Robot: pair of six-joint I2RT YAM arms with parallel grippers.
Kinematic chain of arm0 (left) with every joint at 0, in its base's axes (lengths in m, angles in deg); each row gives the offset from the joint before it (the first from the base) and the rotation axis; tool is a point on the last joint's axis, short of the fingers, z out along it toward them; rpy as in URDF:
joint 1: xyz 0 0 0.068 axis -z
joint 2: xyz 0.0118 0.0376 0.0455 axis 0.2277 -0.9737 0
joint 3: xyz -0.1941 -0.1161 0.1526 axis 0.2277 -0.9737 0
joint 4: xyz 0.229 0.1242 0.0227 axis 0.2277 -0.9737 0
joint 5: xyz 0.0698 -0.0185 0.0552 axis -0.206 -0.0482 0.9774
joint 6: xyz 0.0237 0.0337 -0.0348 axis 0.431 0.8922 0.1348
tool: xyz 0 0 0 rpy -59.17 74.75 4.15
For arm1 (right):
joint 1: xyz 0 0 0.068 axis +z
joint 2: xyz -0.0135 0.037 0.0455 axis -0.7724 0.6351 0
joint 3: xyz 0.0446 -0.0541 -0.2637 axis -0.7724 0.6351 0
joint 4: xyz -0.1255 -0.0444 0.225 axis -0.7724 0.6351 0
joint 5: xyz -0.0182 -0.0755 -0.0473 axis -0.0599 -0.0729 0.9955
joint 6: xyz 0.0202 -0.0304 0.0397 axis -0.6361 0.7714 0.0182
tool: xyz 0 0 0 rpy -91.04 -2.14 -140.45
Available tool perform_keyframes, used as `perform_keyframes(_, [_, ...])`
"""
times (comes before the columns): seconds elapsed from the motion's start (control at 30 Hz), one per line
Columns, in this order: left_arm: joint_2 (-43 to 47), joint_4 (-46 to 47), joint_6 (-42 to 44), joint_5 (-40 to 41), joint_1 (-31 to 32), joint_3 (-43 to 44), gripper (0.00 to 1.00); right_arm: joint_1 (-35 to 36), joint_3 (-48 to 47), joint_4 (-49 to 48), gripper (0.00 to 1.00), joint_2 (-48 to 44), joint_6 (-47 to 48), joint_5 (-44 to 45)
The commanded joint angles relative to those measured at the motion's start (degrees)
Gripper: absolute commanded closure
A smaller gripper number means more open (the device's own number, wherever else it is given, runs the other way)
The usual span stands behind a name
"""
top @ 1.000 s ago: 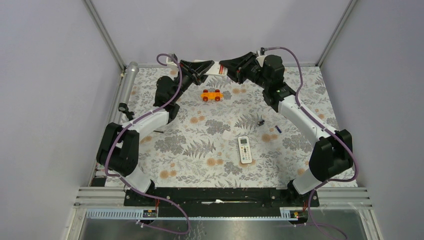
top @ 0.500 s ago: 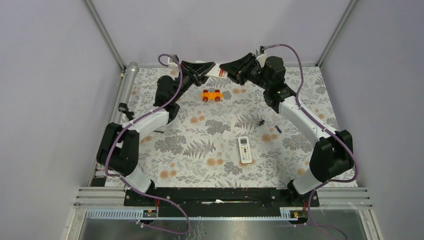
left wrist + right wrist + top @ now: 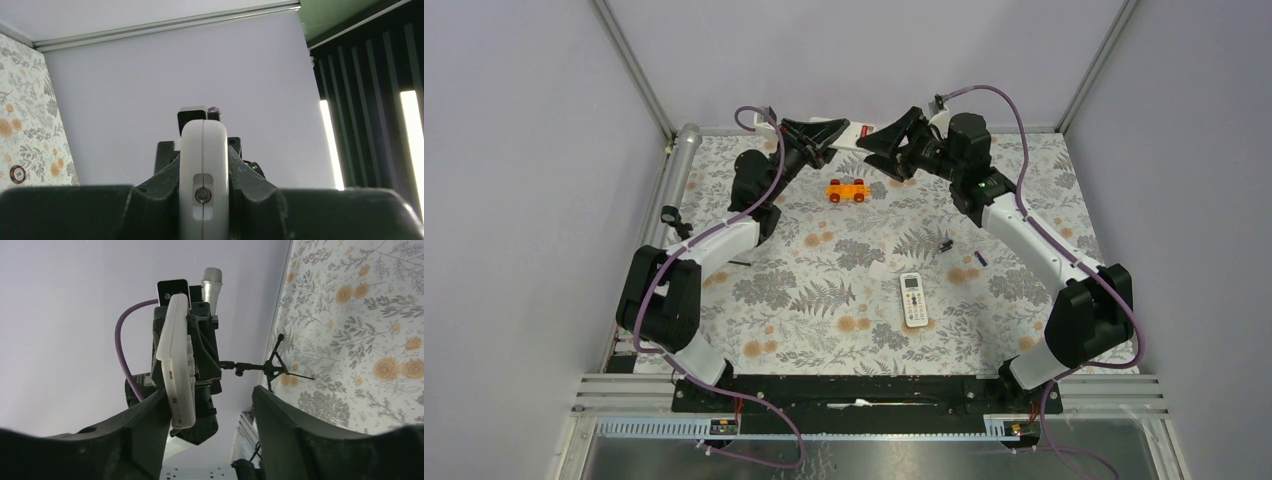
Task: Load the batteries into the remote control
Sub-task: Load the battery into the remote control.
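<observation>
Release by my right pincer (image 3: 210, 405) is the change to record. A second ago its jaws were drawn in about the near end of the remote control (image 3: 177, 365); they now stand spread, and the handset's end hangs just beside one finger without being pinched.

My left pincer (image 3: 832, 131) has not altered. It stays pressed together on the other end of the remote control and alone carries it, raised off the counter (image 3: 824, 300) above the middle of the far edge, turned edge-on to the right wrist view.

Findings for the task:
- The handset is steady and presented to the right arm, which is now free.
- One battery (image 3: 981, 258), blue-wrapped, lies on the counter toward the right edge, near a small black piece (image 3: 945, 244), so loading is not finished.
- Small red marks show on the handset's side; I cannot tell whether they belong to a seated battery.

Judgement: the right arm's likely next job is gripping the handset again. The battery is small and round, so a slip or roll at pickup is the risk.
</observation>
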Motion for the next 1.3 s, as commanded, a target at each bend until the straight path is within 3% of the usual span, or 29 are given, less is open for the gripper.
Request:
perform_keyframes(0.0, [3.2,7.6,2.8,1.0,-1.1,-0.1,1.00,0.1,-2.2,0.5,0.27,-1.2,0.1,-0.8])
perform_keyframes(0.23, [3.0,10.2,3.9,-0.4,-1.3,-3.2,1.00,-1.1,-1.9,-10.7,0.11,-0.2,-6.0,-3.9])
perform_keyframes(0.4, [2.7,12.1,4.0,-1.1,-1.3,-3.6,1.00,-1.1,-3.1,-10.2,0.10,1.5,-6.2,-3.5])
perform_keyframes(0.83, [3.5,12.5,4.2,-1.4,-1.3,-4.3,1.00,-1.0,-8.0,-3.1,0.59,4.3,-1.4,-0.5])
perform_keyframes(1.27, [3.2,10.5,1.5,-0.8,-1.3,-0.9,1.00,0.9,-5.4,3.2,0.77,3.1,15.9,-2.1])
